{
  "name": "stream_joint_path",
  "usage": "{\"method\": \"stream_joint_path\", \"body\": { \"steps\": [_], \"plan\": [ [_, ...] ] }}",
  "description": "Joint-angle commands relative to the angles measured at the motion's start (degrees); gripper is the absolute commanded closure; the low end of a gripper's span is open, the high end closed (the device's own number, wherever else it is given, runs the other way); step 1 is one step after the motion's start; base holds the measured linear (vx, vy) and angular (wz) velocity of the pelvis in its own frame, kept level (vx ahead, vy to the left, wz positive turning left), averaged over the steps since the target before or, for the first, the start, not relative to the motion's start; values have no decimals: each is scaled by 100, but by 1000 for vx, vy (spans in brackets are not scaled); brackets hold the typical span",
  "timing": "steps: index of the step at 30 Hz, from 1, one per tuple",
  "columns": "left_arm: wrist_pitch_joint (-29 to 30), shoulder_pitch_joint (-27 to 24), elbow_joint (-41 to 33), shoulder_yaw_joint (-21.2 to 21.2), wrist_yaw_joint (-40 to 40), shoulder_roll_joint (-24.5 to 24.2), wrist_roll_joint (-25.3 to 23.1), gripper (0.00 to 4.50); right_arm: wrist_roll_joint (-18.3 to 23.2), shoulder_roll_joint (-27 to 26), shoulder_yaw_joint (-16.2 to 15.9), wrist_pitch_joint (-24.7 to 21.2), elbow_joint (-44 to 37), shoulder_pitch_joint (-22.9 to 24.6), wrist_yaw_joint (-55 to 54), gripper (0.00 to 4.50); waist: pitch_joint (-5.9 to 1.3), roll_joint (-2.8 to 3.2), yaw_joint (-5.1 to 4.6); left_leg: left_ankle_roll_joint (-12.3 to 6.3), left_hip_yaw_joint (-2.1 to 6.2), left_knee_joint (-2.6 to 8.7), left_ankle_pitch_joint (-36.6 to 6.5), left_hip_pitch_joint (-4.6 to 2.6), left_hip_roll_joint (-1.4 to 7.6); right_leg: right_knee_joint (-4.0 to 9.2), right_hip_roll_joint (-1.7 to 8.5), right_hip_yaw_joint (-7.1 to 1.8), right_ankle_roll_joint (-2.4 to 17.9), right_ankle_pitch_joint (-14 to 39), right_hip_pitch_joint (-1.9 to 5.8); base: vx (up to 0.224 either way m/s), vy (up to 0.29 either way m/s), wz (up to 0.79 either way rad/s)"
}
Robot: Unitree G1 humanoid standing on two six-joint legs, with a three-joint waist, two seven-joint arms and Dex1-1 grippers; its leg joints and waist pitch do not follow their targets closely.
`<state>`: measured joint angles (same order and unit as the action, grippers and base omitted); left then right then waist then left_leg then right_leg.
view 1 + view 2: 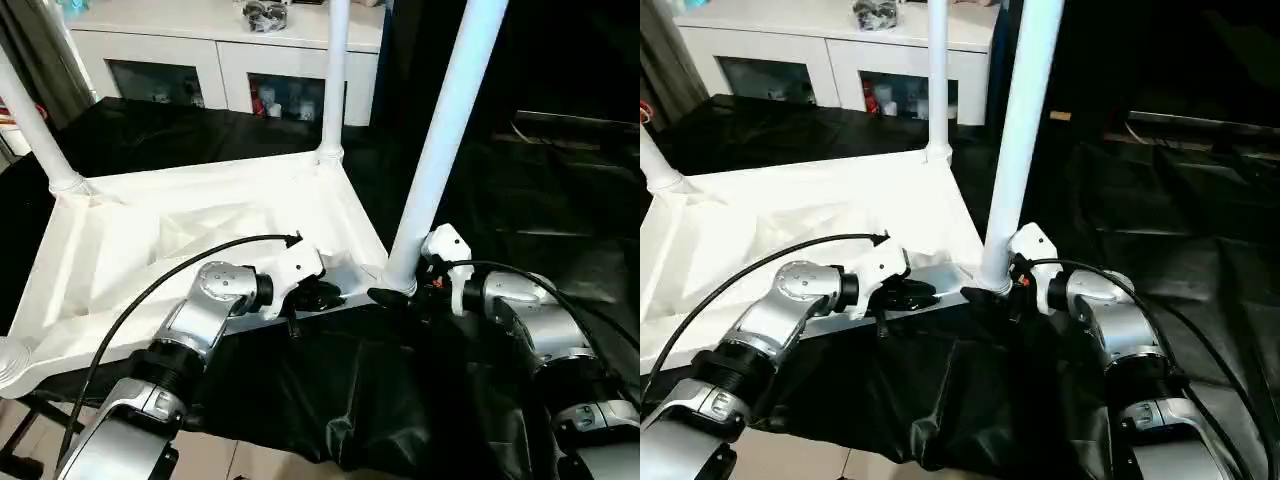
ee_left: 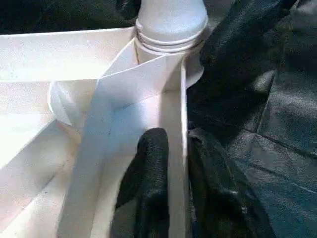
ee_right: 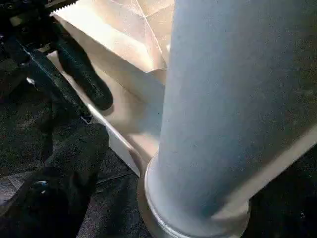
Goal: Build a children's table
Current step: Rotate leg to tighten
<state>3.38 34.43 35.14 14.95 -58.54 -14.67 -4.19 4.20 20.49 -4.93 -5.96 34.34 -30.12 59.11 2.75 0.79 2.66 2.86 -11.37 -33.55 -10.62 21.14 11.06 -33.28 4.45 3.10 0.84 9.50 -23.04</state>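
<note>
- One white plastic rectangular tabletop, lying upside down with its ribbed underside facing up.
- Three long white tapered tube legs standing upright in corner sockets: one at the near right corner, one at the far right corner, one at the far left corner.
- One round corner socket at the near left, with no leg in it.
- Two silver robot forearms: the left and the right.
- One sheet of black cloth under the tabletop.
- One white cabinet with glass doors behind, with two glass door panes visible.
</note>
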Motion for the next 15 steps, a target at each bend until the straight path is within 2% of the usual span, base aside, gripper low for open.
{"method": "stream_joint_path", "body": {
  "steps": [1,5,8,14,15],
  "plan": [
    [20,105,26,52,30,-51,-64,353,-16,2,-156,-27,9,90,124,0,-369,-25,-8,-295,95,378,-1222,-90,237,341,351,-204,1332,1260,260,0,0,0],
    [36,89,41,65,26,-74,-53,353,1,9,-181,-17,3,104,157,0,-379,-23,-17,-387,86,362,-1045,-73,234,308,346,-198,1437,947,276,0,0,0],
    [108,70,74,-20,-177,20,178,353,-2,17,-186,-6,16,109,159,0,-380,-15,-15,-398,82,356,-1045,-79,231,310,348,-195,1462,969,278,0,0,0],
    [99,132,227,19,-181,52,186,353,-25,31,-167,42,50,93,102,0,-375,-20,-26,-375,82,360,-1128,-81,230,323,343,-194,1453,1044,277,0,0,0],
    [110,139,239,24,-190,51,190,370,-14,32,-162,32,54,88,111,0,-373,-23,-32,-375,84,360,-1146,-76,228,326,344,-194,1439,1090,280,0,0,0]
  ]
}}
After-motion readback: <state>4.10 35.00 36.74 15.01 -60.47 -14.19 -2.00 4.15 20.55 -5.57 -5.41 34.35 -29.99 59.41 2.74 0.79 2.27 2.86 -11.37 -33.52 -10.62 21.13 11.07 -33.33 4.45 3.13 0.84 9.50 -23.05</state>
